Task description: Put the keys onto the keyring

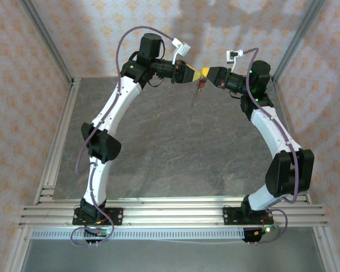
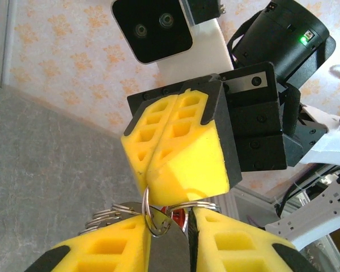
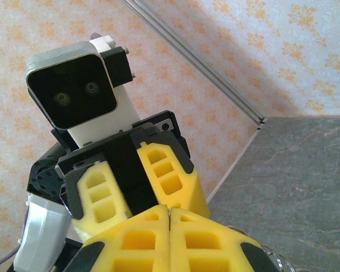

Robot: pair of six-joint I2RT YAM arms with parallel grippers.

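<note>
Left wrist, right end effector (image 2: 149,182) pinching ring (image 2: 154,224), red key (image 2: 178,217) beside

Robot test cell: aluminium frame (image 1: 170,212), patterned walls (image 1: 90,28) (wallpaper-like), grey tabletop (image 1: 175,147).

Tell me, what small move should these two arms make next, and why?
Probably the left gripper should close gently on the red key. Its jaws stand slightly apart with the key's head between them, while the shut right gripper pinches the keyring right beside it. A firm hold seems needed before any threading.
</note>
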